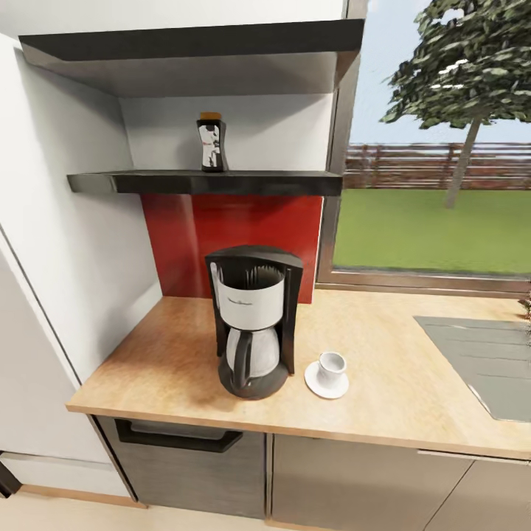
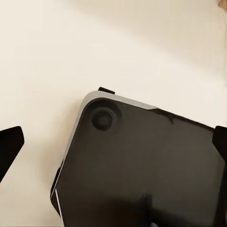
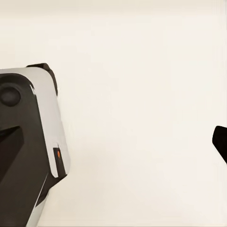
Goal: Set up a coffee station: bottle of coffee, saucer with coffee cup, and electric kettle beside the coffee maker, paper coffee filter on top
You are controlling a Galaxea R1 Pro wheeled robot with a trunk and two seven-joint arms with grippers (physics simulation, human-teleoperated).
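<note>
Centrally on the table (image 1: 383,361) stands the coffee maker (image 1: 254,321), its carafe handle facing the front edge. Just beside the coffee maker, toward the window (image 1: 435,147), the saucer (image 1: 324,382) lies flat with the coffee cup (image 1: 331,366) upright on it. Above the coffee maker, the bottle of coffee (image 1: 211,142) stands upright on the kitchen shelf (image 1: 206,182), before the white wall. Farther toward the window from the coffee maker, a grey sink (image 1: 483,354) is set into the table. Below the coffee maker, a dark drawer handle (image 1: 178,436) crosses the cabinet front. Over pale floor, the left end effector (image 2: 113,146) and the right end effector (image 3: 113,146) each show dark fingertips spread wide apart, holding nothing, above the robot's dark base.
</note>
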